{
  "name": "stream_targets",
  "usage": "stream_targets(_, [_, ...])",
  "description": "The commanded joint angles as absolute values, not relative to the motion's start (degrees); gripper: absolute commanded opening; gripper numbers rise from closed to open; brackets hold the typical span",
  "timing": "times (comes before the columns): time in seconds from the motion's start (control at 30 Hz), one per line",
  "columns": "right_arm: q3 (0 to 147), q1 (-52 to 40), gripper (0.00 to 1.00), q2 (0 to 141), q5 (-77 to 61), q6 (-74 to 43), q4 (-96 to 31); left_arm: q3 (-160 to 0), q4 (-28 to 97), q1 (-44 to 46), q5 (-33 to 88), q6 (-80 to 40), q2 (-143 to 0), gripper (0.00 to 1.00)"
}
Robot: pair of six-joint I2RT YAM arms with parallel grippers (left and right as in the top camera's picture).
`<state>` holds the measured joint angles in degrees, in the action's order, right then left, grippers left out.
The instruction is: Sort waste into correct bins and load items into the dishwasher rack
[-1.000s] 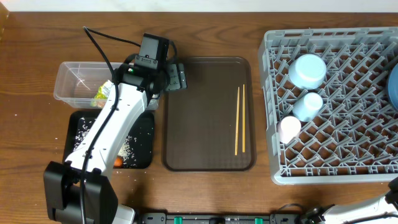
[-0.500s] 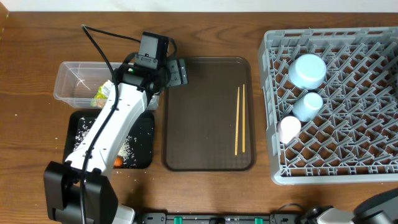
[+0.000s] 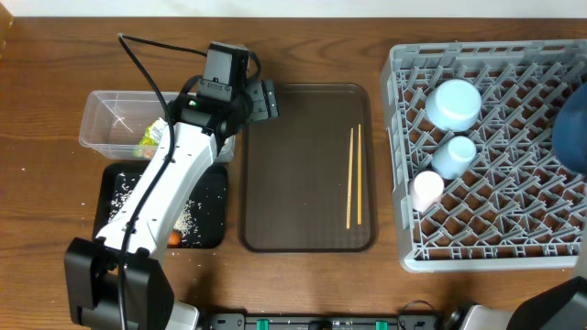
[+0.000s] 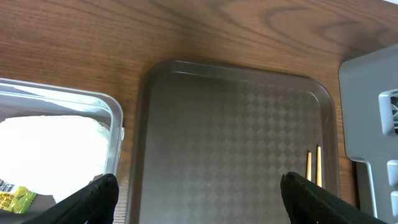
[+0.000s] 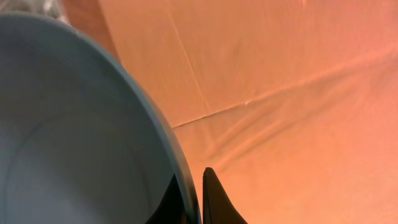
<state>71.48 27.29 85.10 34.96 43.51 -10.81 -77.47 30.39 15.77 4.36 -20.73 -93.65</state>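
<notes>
My left gripper (image 3: 266, 99) (image 4: 199, 182) hangs open over the far left corner of the brown tray (image 3: 293, 183), holding nothing. A pair of wooden chopsticks (image 3: 353, 176) (image 4: 313, 167) lies on that tray's right side. In the right wrist view my right gripper (image 5: 198, 186) is shut on the rim of the dark-blue plate (image 5: 74, 124). That plate (image 3: 574, 133) shows blurred at the right edge, above the grey dishwasher rack (image 3: 495, 229). A light-blue bowl (image 3: 454, 103), a light-blue cup (image 3: 454, 154) and a white-pink cup (image 3: 426, 190) stand in the rack.
The clear tub (image 3: 115, 119) (image 4: 115, 118) at the left holds a yellow-green wrapper (image 3: 151, 137) (image 4: 15, 198). In front of it the black tray (image 3: 215, 197) carries white crumbs (image 3: 124, 192) and an orange piece (image 3: 174, 238). My left arm (image 3: 156, 192) reaches over both.
The dark-blue plate has come further into view at the overhead's right edge. The left gripper has shifted slightly toward the far side and stays open.
</notes>
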Motion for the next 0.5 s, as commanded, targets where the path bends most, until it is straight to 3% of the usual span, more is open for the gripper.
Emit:
stream_targets(0.0, [71.7,22.4,0.01,83.8,48.1,63.5,-10.5,-77.2,30.3,14.8,4.4,-20.1,-94.3,0.84])
stream_targets(0.33, [71.7,17.8,0.01,89.7,60.0,79.9,-10.4,-77.2,31.2,12.9,4.4,-20.2,-94.3,0.84])
stream_targets(0.47, [71.7,15.4,0.01,93.2,63.0,80.6,-9.8,-77.2,31.2,12.6,4.4,-20.1,-94.3,0.84])
